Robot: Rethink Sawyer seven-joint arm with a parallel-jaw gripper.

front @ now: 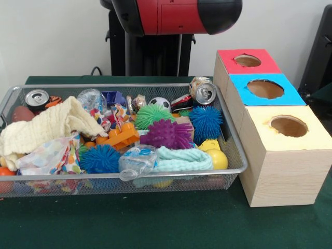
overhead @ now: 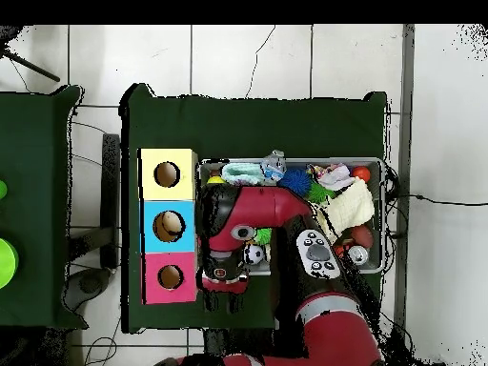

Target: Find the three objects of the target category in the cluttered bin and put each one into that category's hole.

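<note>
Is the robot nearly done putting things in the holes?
Barely started, it seems. The bin is packed with spiky balls, cans and cloths. From above, something pale may sit in the blue hole; the red hole and yellow hole look empty. The arm hangs over the bin, nothing visibly carried.

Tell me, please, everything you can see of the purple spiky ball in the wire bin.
The purple spiky ball is a round toy covered all over in short, soft-looking rubbery spikes, deep purple throughout. It lies near the middle of the wire bin, on top of the clutter. A green spiky ball sits just behind it, an orange plastic toy beside it, and a pale green knitted cloth lies against its front. Nothing grips it. The overhead view hides it under the arm.
</note>
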